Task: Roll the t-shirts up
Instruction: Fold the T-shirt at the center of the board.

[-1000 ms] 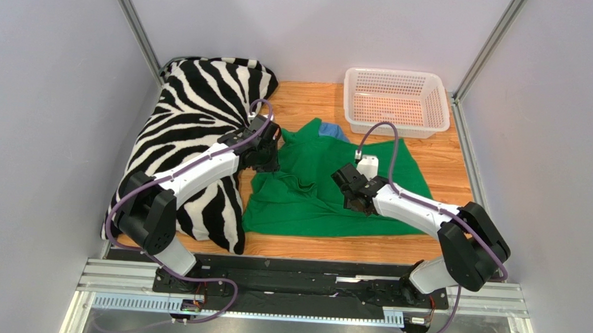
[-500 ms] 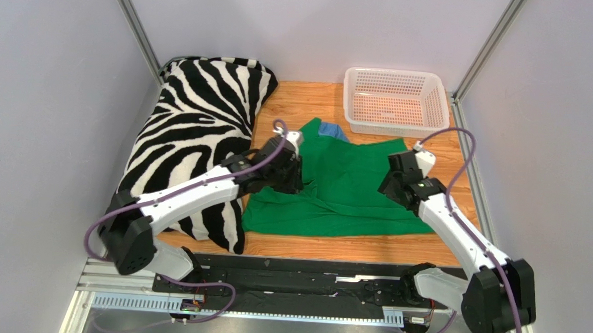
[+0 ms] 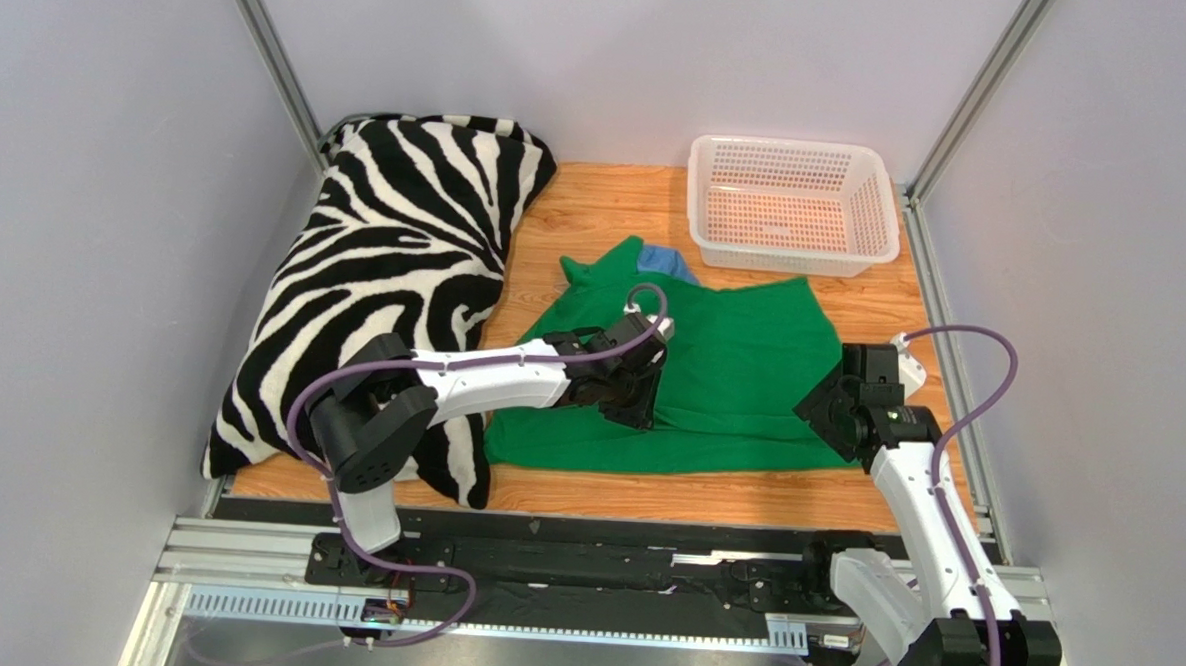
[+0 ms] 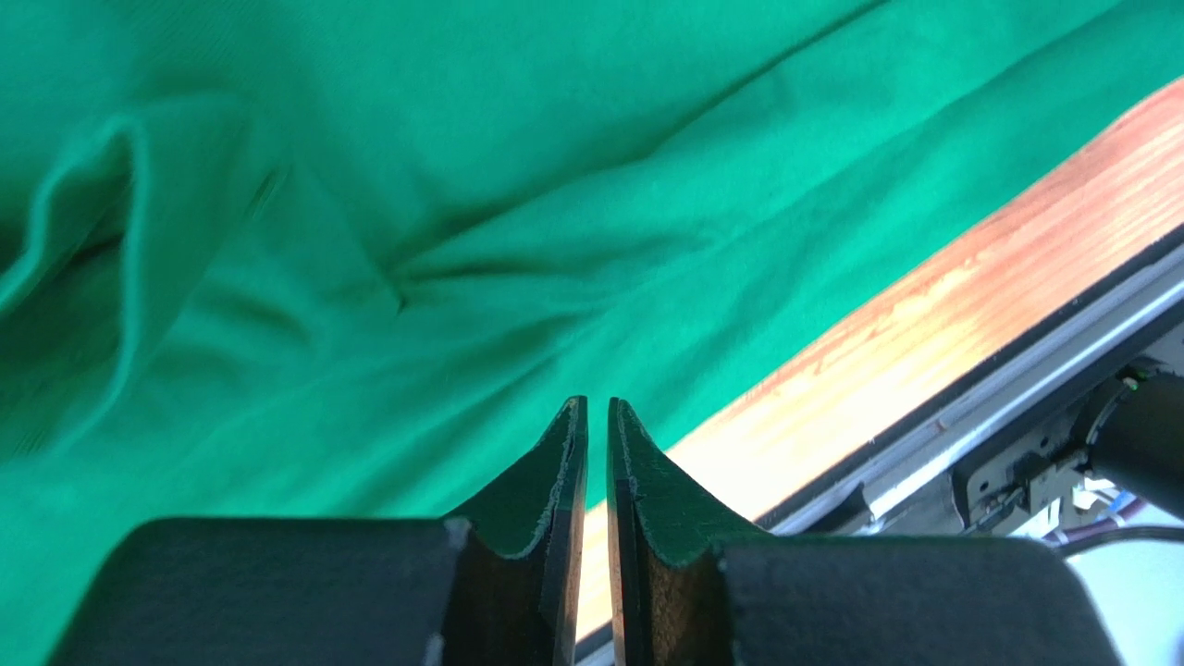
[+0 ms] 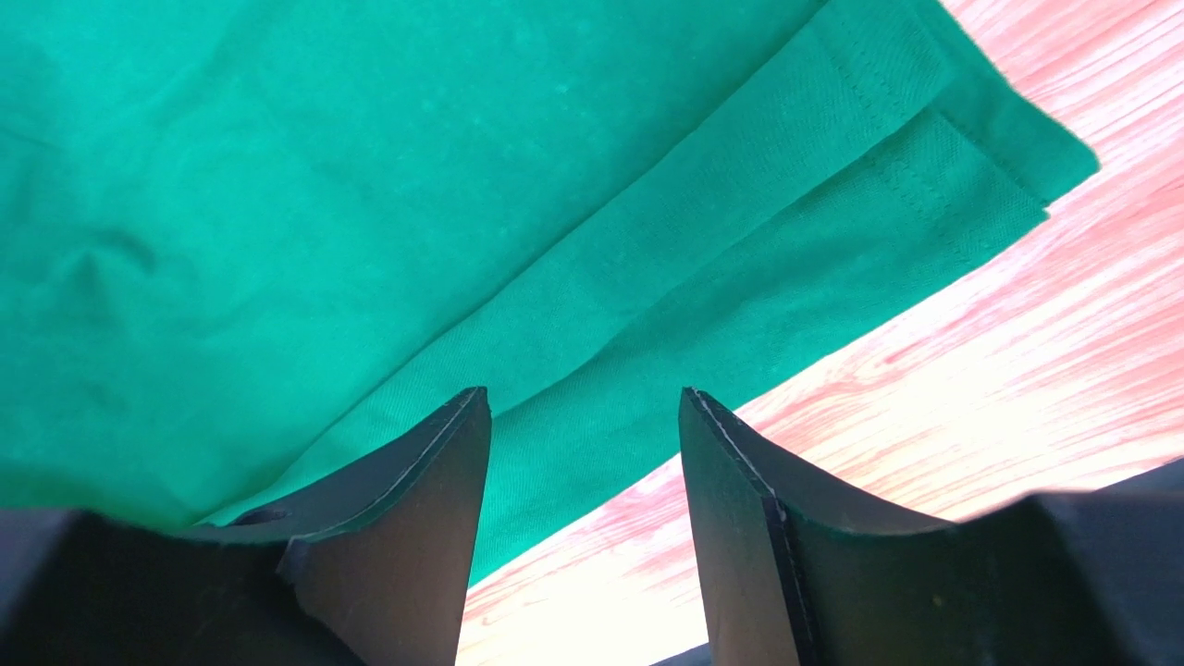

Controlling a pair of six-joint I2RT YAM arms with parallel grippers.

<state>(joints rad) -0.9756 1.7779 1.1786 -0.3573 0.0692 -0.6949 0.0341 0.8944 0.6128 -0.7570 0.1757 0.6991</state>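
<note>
The bright green t-shirt (image 3: 718,372) lies spread on the wooden table, creased at its left side. My left gripper (image 3: 634,400) hovers over the shirt's middle, near its front hem. In the left wrist view the left gripper (image 4: 598,405) is shut with nothing between the jaws, above the shirt (image 4: 417,208). My right gripper (image 3: 826,408) is at the shirt's right edge. In the right wrist view the right gripper (image 5: 584,398) is open and empty over the doubled hem (image 5: 834,181) and its corner.
The zebra-striped pillow (image 3: 385,249) fills the left side. A white mesh basket (image 3: 793,204) stands at the back right. The blue hat (image 3: 666,260) peeks out behind the shirt's collar. Bare wood (image 3: 871,308) lies right of the shirt, and the black base rail (image 4: 1029,403) runs close in front.
My left arm has swept from the shirt's left sleeve rightwards to its middle. My right arm has drawn back from the shirt's middle to its right edge. The shirt lies much as before.
</note>
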